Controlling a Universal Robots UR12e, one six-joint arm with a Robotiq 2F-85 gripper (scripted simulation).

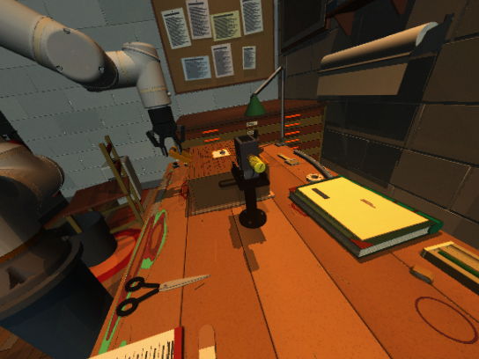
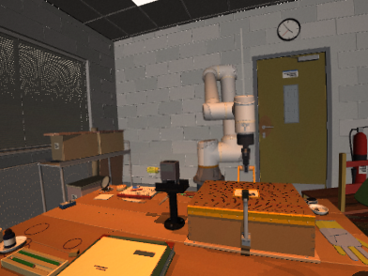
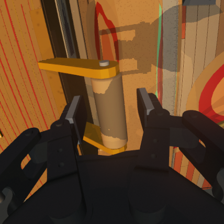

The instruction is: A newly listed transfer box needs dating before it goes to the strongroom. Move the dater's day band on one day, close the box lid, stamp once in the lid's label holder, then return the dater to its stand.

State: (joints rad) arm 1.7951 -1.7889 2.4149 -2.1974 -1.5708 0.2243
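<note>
The transfer box's yellow lid handle (image 3: 107, 104), a tan roller bar between two yellow brackets, stands at the far edge of the lid (image 2: 247, 172) (image 1: 179, 155). My gripper (image 3: 108, 108) (image 1: 166, 145) (image 2: 245, 162) is open just above it, a finger on each side of the bar and holding nothing. The box (image 2: 251, 216) (image 1: 224, 184) lies with its speckled lid down flat, and the label holder (image 2: 246, 193) (image 1: 220, 153) sits in the lid's middle. The dater (image 1: 248, 157) (image 2: 170, 171), dark with a yellow band wheel, rests on its black stand (image 1: 252, 202) (image 2: 174, 206) in front of the box.
A large yellow ledger (image 1: 363, 213) (image 2: 117, 258) lies on the desk to the right of the stand. Scissors (image 1: 154, 291) lie near the desk's front left edge. A green desk lamp (image 1: 264, 99) stands behind the box, and gloves (image 2: 342, 241) lie beside it.
</note>
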